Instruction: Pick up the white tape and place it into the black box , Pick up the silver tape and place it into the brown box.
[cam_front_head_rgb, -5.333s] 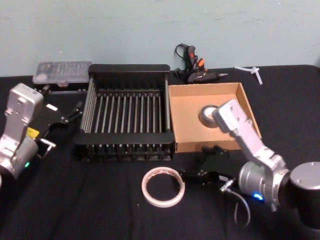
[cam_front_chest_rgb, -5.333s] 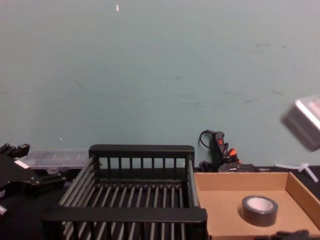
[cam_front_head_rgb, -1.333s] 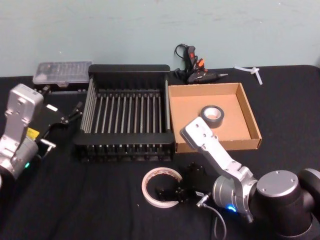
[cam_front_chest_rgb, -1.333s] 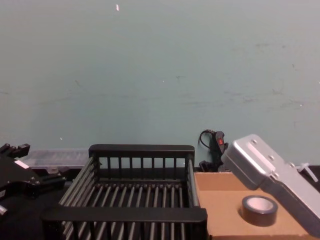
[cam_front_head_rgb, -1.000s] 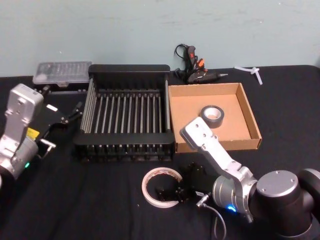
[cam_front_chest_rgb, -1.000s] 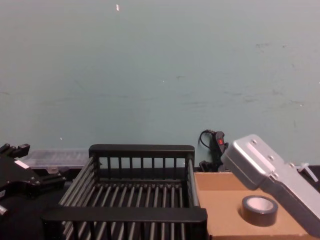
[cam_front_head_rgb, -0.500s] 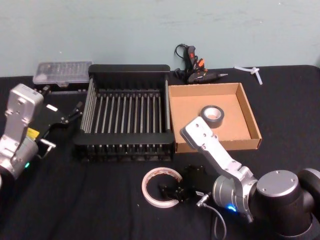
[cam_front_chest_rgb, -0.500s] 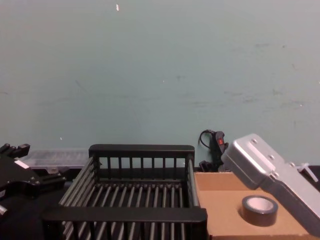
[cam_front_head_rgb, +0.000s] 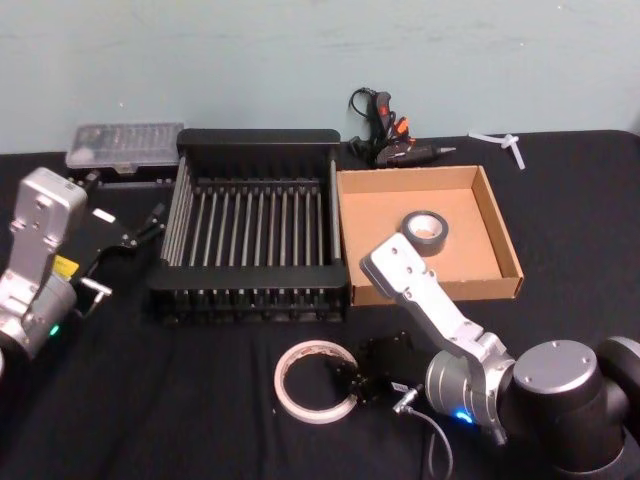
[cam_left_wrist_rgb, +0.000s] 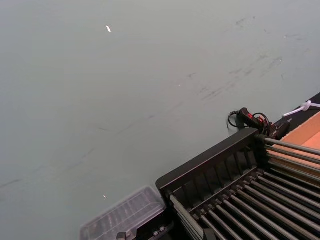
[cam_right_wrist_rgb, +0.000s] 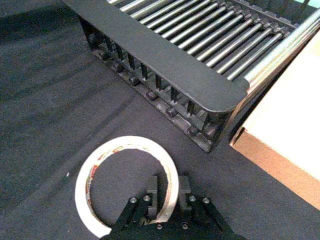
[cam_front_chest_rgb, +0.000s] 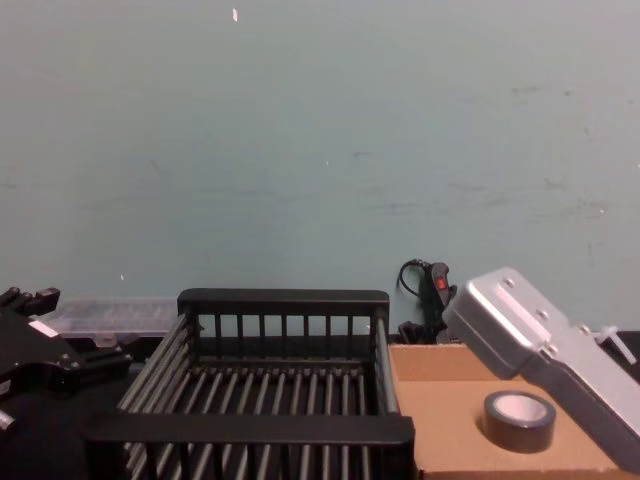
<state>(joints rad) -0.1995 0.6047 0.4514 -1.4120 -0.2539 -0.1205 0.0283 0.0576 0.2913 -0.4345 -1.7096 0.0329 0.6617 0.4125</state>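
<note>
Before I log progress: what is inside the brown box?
The silver tape lies flat inside the brown box, near its middle. The right arm covers part of the box's near side, so that spot stays unseen.

Black box (cam_front_head_rgb: 258, 235) open-topped, its near rim (cam_right_wrist_rgb: 165, 60) between white tape (cam_front_head_rgb: 312, 383) and interior.

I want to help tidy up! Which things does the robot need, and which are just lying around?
Needed:
white tape, the right gripper closing on it
black box
silver tape, already in the brown box

Lying around:
clear plastic case
glue gun
</note>
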